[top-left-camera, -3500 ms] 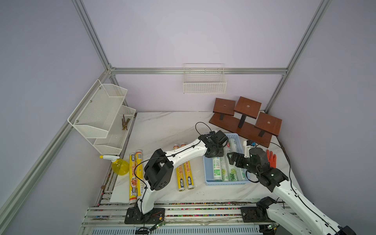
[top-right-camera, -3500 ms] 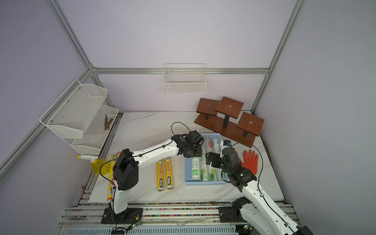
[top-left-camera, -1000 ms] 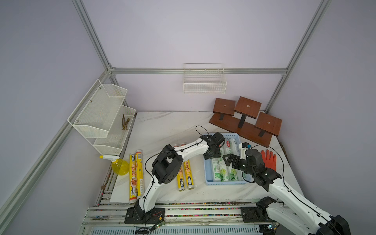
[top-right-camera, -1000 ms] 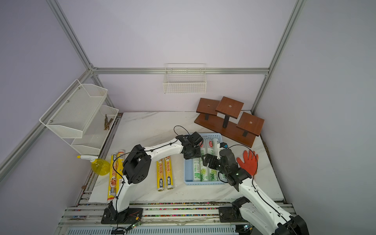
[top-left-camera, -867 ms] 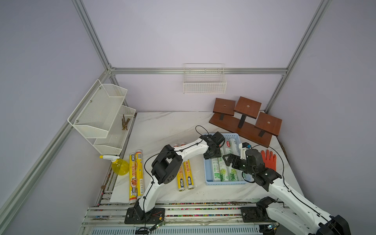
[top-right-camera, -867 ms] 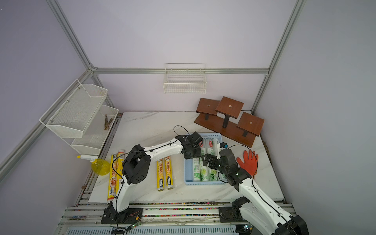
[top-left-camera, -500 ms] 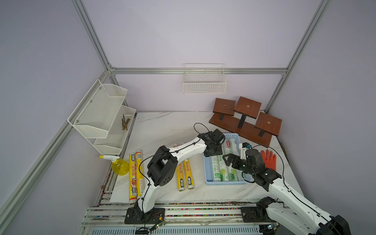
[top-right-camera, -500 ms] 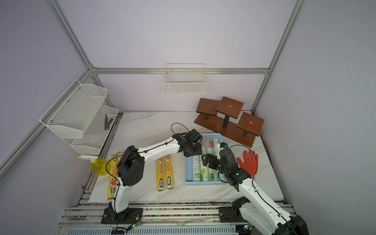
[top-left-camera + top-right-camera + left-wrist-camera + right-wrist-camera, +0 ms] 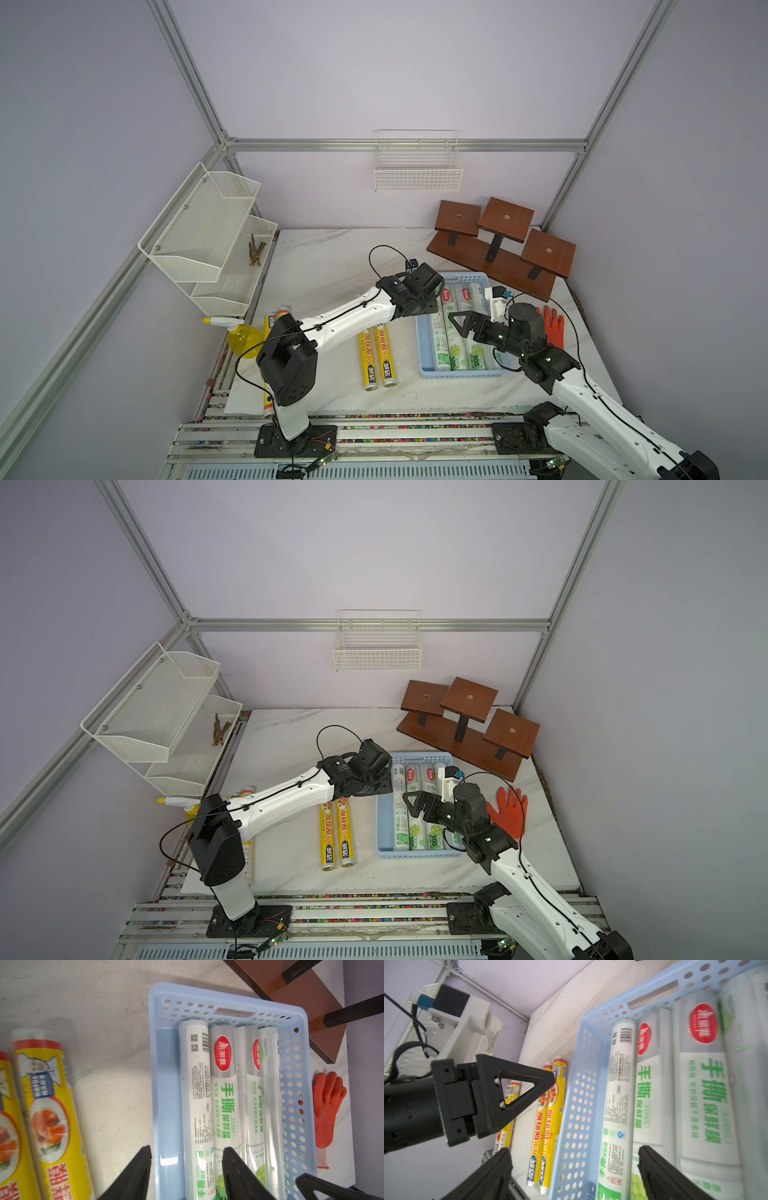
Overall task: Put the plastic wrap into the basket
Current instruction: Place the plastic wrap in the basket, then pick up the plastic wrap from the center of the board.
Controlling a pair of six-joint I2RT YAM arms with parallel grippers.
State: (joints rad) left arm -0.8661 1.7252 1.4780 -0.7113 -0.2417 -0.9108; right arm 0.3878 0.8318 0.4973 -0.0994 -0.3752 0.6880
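Four white rolls (image 9: 224, 1095) lie in the basket (image 9: 228, 1012) and yellow rolls (image 9: 377, 357) lie on the table (image 9: 332, 266) to its left, while the left gripper (image 9: 187, 1148) and right gripper (image 9: 574, 1148) hover spread and empty; each roll looks light, stiff and slick, so it is probably best pinched at mid-length.

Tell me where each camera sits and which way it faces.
Both top views: high above the robot's base end, looking down over the table; left arm and right arm show whole.
Left wrist: on the left arm, looking down at the basket and yellow rolls; its open jaws show.
Right wrist: on the right arm, looking across the basket at the left arm's jaws; own open jaws show.
Shared: both wrist views show the white-green rolls in the basket.
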